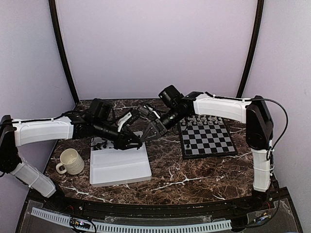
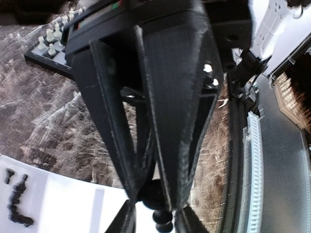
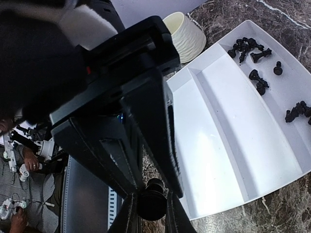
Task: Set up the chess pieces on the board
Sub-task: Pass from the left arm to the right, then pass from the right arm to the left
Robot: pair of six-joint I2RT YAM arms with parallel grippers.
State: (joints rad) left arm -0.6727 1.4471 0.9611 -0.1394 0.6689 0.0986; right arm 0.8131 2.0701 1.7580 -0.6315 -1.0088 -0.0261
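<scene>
Both arms reach inward and meet tip to tip above the far right corner of the white tray (image 1: 119, 167), left of the board (image 1: 206, 138).

Right pincer (image 1: 147, 134): fingers pressed in on 1 black piece (image 3: 151, 198), 1 finger on each side. The right wrist view shows no gap. The piece is in the air, clear of the counter (image 1: 167, 167) and above the tray's edge.

Left pincer (image 1: 132, 142): fingers flank the same black piece from the opposite end and are slightly spread. The left wrist view shows a sliver of white between 1 finger and the piece. The other finger sits very near it; contact there cannot be told.

Board: flat on the counter, right of centre, under the right forearm's reach. White chessmen (image 1: 201, 119) stand upright along its far side.

Black chessmen (image 3: 257, 80): loose in small scattered clusters, most lying on their sides. All but the held one and 1 on the board are in 1 outer compartment of the tray, the far strip in the top view. The tray has 3 long compartments.

Mug (image 1: 70, 161): cream, ribbed, upright on the counter just left of the tray, well apart from both pincers.
</scene>
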